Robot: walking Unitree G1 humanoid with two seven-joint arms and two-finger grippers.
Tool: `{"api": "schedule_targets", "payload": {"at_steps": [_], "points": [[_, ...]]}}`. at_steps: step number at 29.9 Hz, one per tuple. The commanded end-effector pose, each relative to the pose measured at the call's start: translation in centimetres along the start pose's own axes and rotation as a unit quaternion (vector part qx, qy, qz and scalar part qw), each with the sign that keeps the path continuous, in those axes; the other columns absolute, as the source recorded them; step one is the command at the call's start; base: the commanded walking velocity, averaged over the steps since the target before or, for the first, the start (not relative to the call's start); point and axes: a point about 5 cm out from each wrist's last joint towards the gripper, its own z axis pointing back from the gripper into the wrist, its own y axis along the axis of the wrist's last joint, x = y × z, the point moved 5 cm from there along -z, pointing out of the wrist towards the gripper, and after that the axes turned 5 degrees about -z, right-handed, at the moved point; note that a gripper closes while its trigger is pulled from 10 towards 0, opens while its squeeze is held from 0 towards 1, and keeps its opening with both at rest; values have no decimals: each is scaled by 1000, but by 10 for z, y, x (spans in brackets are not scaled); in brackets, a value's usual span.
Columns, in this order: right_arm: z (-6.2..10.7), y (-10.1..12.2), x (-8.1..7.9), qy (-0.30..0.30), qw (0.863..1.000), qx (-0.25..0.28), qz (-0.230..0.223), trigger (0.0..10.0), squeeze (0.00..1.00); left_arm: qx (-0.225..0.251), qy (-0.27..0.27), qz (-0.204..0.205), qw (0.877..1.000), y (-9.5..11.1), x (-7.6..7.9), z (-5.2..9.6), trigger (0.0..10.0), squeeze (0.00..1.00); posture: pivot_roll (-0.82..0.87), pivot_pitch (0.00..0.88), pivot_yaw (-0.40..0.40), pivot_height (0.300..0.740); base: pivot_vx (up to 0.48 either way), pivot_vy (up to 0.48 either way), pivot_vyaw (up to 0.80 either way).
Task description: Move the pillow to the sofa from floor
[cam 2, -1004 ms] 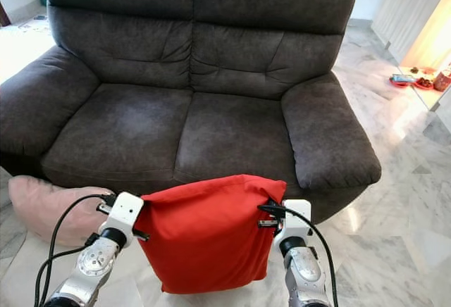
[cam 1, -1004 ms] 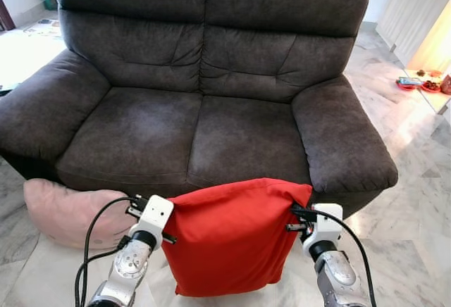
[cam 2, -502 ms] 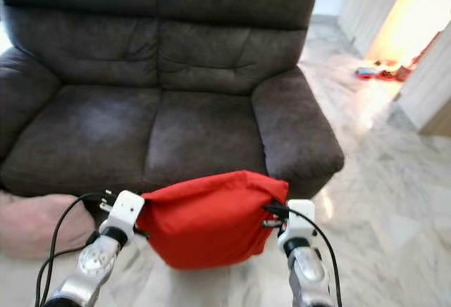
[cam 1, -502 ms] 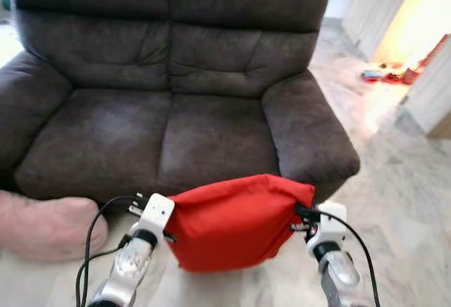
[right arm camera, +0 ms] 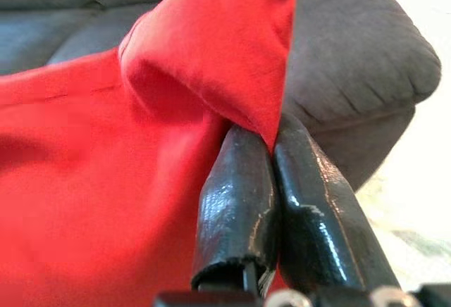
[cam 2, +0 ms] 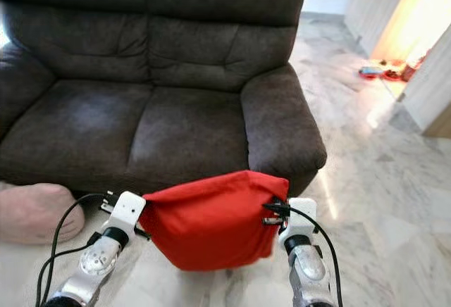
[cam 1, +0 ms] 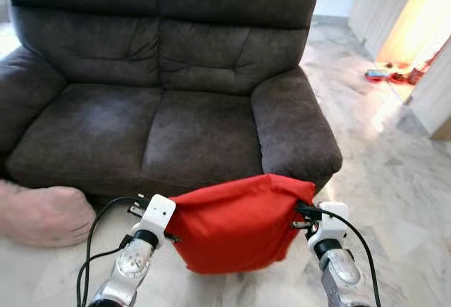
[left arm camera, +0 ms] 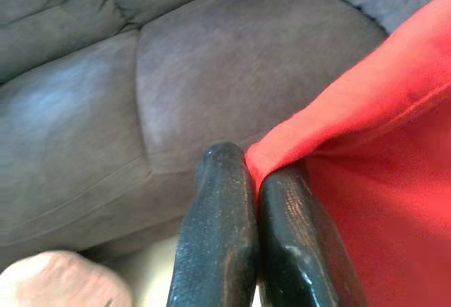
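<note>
A dark grey sofa with 2 soft, suede-like seat cushions stands on a pale marble floor; a rounded pink pillow lies on the floor at its front left corner; the red pillow, smooth cloth sagging like a pouch, hangs in the air before the sofa's front edge; the left gripper and right gripper each pinch 1 upper corner, fingers clamped tight on the fabric.
</note>
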Motion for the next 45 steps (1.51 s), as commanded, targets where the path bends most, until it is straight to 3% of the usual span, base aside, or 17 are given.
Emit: {"api": "schedule_targets", "payload": {"at_steps": [1,8,13,15,19,22,28,30,34,45], "points": [[-6,24,0,2,999,50,9,10000,0,39,23,-5,999,19,-14,-5,10000,0,35,0,-54,740,0,0,0],[-8,52,-7,17,993,111,26,10000,0,81,72,-14,994,40,-42,-2,10000,0,35,0,-54,740,0,0,0],[-1,68,-3,7,988,151,31,10000,0,129,130,-23,983,71,-70,-2,10000,0,40,0,-56,740,0,0,0],[1,69,-3,6,987,154,32,10000,0,138,135,-21,981,77,-72,-2,10000,0,43,0,-57,740,0,0,0],[15,74,-5,-3,984,174,31,10000,0,187,114,-51,974,109,-68,-4,10000,0,40,0,-49,740,0,0,0],[23,79,-5,-13,982,187,32,10000,0,208,103,-69,970,122,-63,-1,10000,0,32,0,-41,740,0,0,0],[22,102,-7,-19,975,219,30,10000,0,229,104,-90,964,138,-62,2,10000,0,34,0,-43,740,0,0,0],[19,119,-11,-13,970,241,36,10000,0,237,111,-97,960,145,-64,2,10000,0,34,0,-42,740,0,0,0],[17,136,-19,-2,966,258,35,10000,0,236,118,-99,959,148,-66,2,10000,0,41,0,-48,740,0,0,0],[18,150,-29,10,965,261,35,10000,0,232,139,-102,957,153,-76,3,10000,0,49,0,-56,740,22,0,0]]}}
